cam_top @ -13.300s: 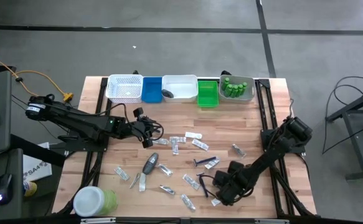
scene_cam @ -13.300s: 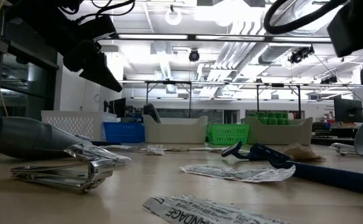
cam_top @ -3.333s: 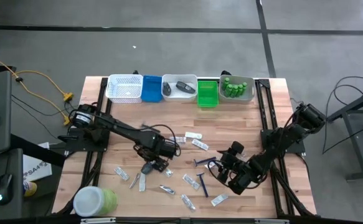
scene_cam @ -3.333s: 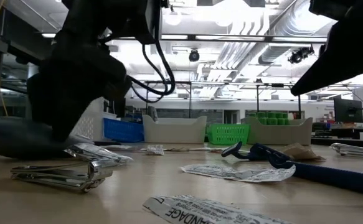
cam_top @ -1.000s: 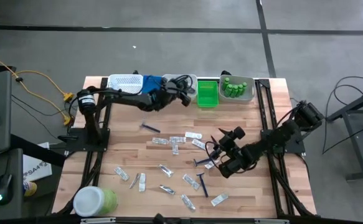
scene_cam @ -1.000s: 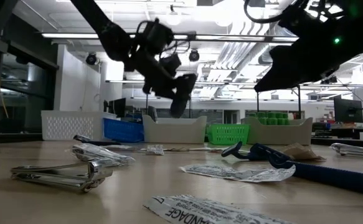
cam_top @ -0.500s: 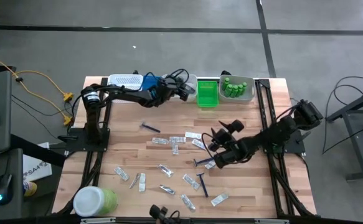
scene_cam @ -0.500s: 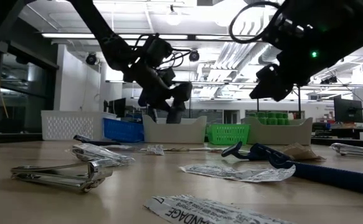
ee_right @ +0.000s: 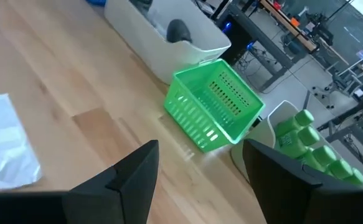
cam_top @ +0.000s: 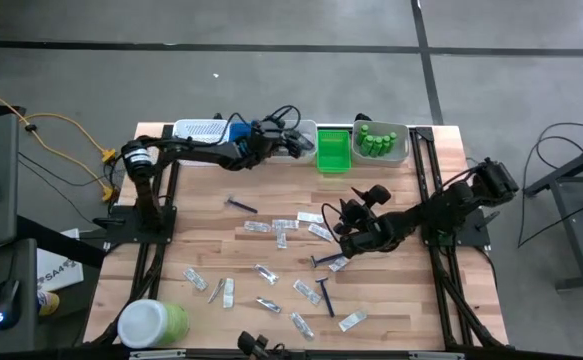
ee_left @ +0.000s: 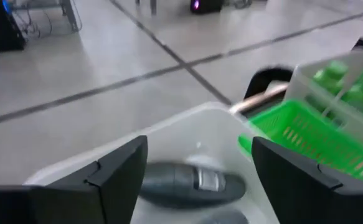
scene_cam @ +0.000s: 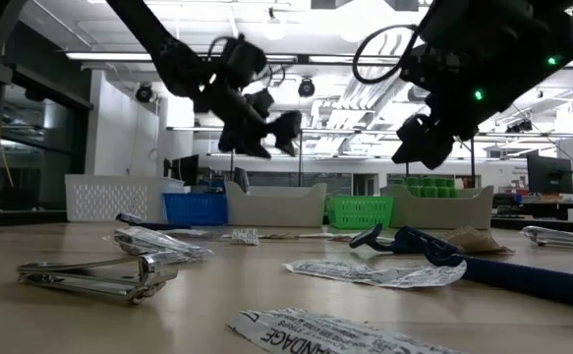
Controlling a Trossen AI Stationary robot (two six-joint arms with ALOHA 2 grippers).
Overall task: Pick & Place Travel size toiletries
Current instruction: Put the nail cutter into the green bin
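Two arms are out over the wooden table (cam_top: 391, 300). At the far edge, the left gripper (cam_top: 293, 142) hangs above the white tray (cam_top: 306, 130), its fingers (ee_left: 116, 180) spread wide with nothing between them; directly below that gap a dark grey oval piece (ee_left: 190, 184) lies on the tray floor. In the middle of the table the right gripper (cam_top: 349, 225) hovers with its fingers (ee_right: 131, 180) apart and empty, just beside a flat sachet (cam_top: 320, 232) and above a blue razor (cam_top: 323, 261) on the boards. More sachets (cam_top: 300, 290) lie scattered toward the near edge, with a second razor (cam_top: 324, 294) among them and a third (cam_top: 238, 204) nearer the left arm.

Along the far edge stands a row of containers: a white mesh basket (cam_top: 199, 130), a blue tray (cam_top: 237, 127), the white tray, a green basket (cam_top: 333, 150) that looks empty, and a pale bin (cam_top: 402, 150) holding small green bottles (cam_top: 376, 140). A big green jar (cam_top: 153, 322) stands at the near left corner
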